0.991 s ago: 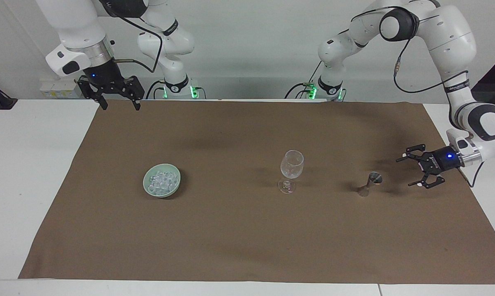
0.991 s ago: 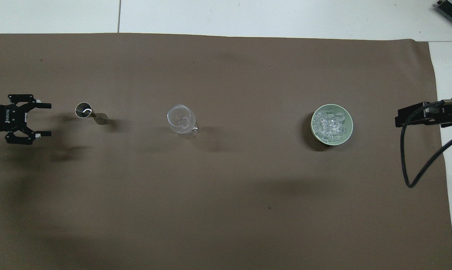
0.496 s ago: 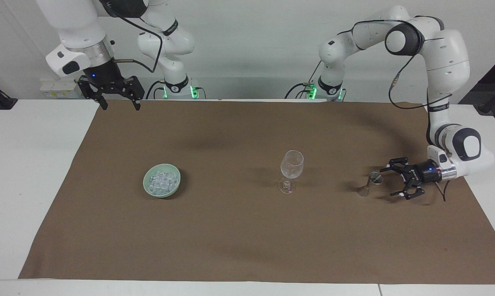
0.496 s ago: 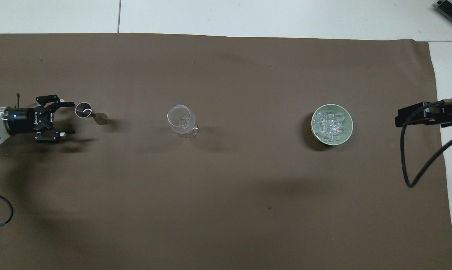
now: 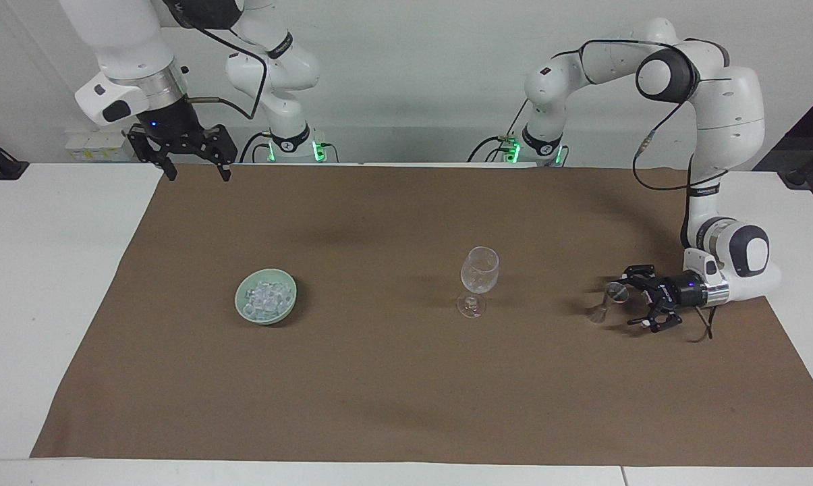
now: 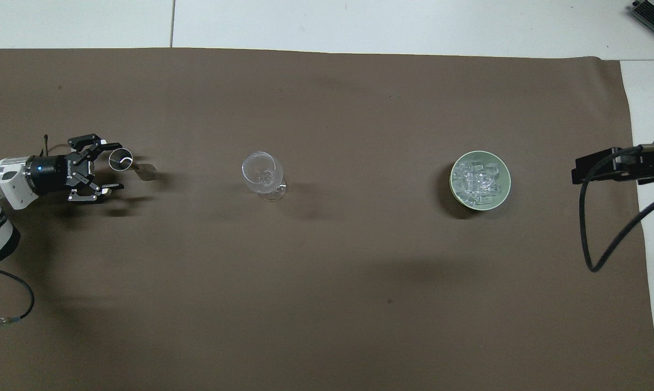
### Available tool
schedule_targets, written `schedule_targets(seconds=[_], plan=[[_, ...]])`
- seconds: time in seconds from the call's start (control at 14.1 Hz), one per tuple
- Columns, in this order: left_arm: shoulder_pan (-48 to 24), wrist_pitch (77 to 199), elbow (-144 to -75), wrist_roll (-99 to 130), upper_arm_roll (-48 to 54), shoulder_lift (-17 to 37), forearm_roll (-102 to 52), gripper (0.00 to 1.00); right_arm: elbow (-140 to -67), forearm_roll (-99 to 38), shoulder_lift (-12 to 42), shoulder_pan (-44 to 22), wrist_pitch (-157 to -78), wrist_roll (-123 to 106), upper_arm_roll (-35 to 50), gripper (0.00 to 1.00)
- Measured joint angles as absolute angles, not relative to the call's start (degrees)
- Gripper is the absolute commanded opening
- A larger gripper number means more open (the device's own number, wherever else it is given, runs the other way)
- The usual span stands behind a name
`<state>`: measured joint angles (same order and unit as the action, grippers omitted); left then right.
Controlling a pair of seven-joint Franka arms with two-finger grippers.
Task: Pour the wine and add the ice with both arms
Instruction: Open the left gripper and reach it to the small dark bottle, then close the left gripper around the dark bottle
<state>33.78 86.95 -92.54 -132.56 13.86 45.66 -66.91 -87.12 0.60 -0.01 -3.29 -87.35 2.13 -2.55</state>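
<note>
I count one wine glass, one metal jigger and one green bowl of ice, lower left of centre. My left hand spreads wide around the jigger at right. My right hand waits wide open, upper left.

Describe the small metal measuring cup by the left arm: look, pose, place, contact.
The measuring cup is a small hourglass-shaped piece that looks like shiny metal, with a round open mouth on top and a flared foot. It stands upright on the brown cloth toward the left arm's end of the table, beside the wine glass. The left claw, open, sits right at it; actual contact cannot be told.
</note>
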Motion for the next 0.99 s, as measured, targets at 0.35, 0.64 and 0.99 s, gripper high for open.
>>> schedule_targets(seconds=[0.35, 0.64, 0.99], plan=[[33.6, 86.7, -92.6, -133.9, 15.5, 47.6, -67.5, 0.92, -87.1, 0.6, 0.0, -3.3, -87.4, 2.1, -2.5, 1.00], [33.4, 86.6, -92.7, -134.4, 15.7, 48.1, -67.8, 0.74, -87.1, 0.6, 0.0, -3.3, -87.4, 2.1, -2.5, 1.00], [33.4, 85.9, -92.8, -136.0, 15.7, 48.4, -67.9, 0.49, -87.1, 0.6, 0.0, -3.3, -87.4, 2.1, -2.5, 1.00]])
